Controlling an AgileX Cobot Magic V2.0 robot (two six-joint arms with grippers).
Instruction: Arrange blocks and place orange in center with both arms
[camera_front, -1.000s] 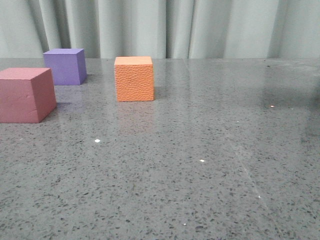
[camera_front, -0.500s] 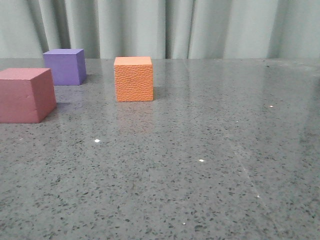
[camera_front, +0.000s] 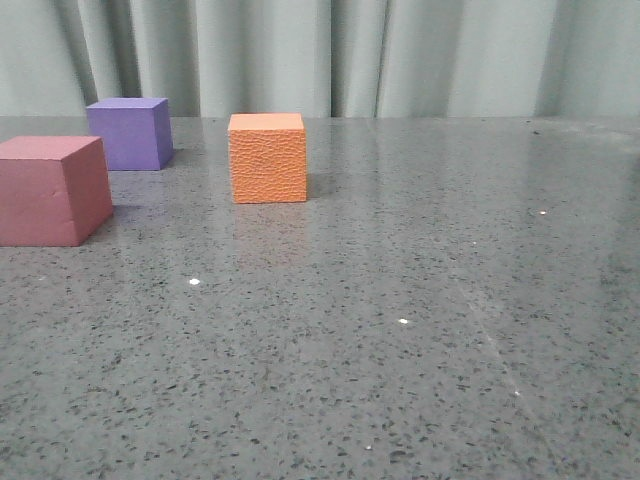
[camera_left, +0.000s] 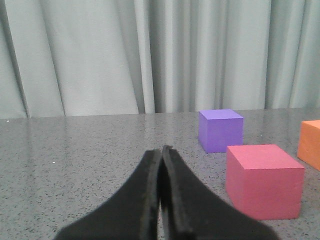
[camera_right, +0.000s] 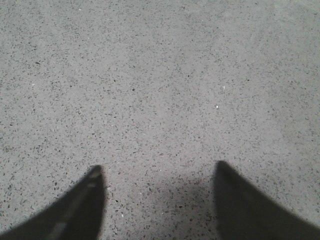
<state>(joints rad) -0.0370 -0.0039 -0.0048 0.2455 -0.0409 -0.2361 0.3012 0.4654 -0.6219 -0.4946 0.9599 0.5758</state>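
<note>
— Speckled grey stone table (camera_front: 420, 340), bare under the right gripper (camera_right: 159, 200), fingers spread wide over nothing.
— And the cubes?
— Dusty-red cube (camera_front: 52, 190) nearest on the left, purple cube (camera_front: 130, 132) behind it, orange pebbled cube (camera_front: 268, 157) apart, right of both.
— Grip?
— Probably light, squashy foam; rough skin against slipping. Best pinched across opposite flat faces, mid-height.
— Left gripper (camera_left: 161, 150)?
— Pressed together, empty, short of the cubes.
</note>
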